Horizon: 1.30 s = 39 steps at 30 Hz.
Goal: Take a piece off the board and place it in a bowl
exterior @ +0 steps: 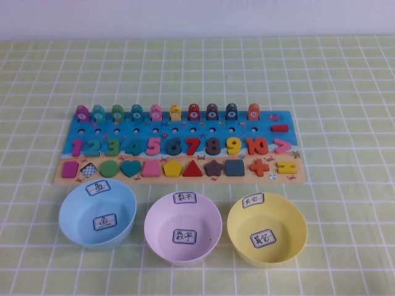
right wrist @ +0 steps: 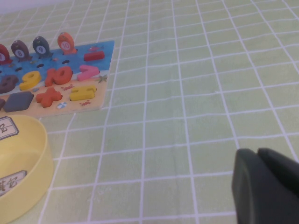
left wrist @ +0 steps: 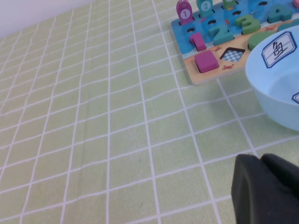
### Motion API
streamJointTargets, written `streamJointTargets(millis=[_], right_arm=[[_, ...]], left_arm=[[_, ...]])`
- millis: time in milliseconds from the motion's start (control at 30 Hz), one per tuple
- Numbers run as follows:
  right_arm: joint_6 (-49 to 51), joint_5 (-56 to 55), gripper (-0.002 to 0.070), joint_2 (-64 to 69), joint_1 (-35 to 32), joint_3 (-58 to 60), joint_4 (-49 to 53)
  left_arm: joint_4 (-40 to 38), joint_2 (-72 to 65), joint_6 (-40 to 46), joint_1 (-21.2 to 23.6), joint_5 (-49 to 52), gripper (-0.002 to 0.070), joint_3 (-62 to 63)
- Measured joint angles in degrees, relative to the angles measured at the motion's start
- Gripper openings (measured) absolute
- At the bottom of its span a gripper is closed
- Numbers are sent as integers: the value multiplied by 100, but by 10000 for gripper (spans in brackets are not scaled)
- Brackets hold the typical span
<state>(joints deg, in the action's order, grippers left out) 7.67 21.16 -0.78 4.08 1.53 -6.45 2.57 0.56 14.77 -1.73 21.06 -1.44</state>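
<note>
On the board (exterior: 179, 148) at mid-desk, the piece (exterior: 153, 146) sits in the number row; the bowl (exterior: 183, 227) stands just before it. The left tool (left wrist: 261, 186), pressed together, hovers over the desk's left side, the right tool (right wrist: 261, 186), also pressed together, over its right.

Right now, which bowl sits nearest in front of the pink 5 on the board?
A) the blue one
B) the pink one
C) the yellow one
B: the pink bowl sits in the middle of the row, in front and a little to the right of the 5 on the board.
</note>
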Motion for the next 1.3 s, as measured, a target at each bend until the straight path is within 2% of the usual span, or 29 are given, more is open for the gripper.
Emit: streamJointTargets(millis=[200, 367, 633, 833, 900, 1000, 1100, 1200, 1300], right_arm=[[0, 0, -17, 0, 0, 0, 0], [0, 0, -17, 0, 0, 0, 0], [0, 0, -17, 0, 0, 0, 0], [0, 0, -17, 0, 0, 0, 0], [0, 0, -17, 0, 0, 0, 0], [0, 0, -17, 0, 0, 0, 0], [0, 0, -17, 0, 0, 0, 0], [0, 0, -17, 0, 0, 0, 0], [0, 0, -17, 0, 0, 0, 0]], left_arm=[[0, 0, 0, 0, 0, -5, 0], [321, 0, 23, 0, -77, -5, 0], [340, 0, 23, 0, -1351, -5, 0], [309, 0, -39, 0, -1800, -5, 0], [64, 0, -664, 0, -1975, -5, 0], [-588, 0, -2807, 0, -2463, -5, 0], [-980, 0, -4561, 0, -2887, -5, 0], [-1111, 0, -5194, 0, -3107, -5, 0], [-1147, 0, -5316, 0, -3178, -5, 0]])
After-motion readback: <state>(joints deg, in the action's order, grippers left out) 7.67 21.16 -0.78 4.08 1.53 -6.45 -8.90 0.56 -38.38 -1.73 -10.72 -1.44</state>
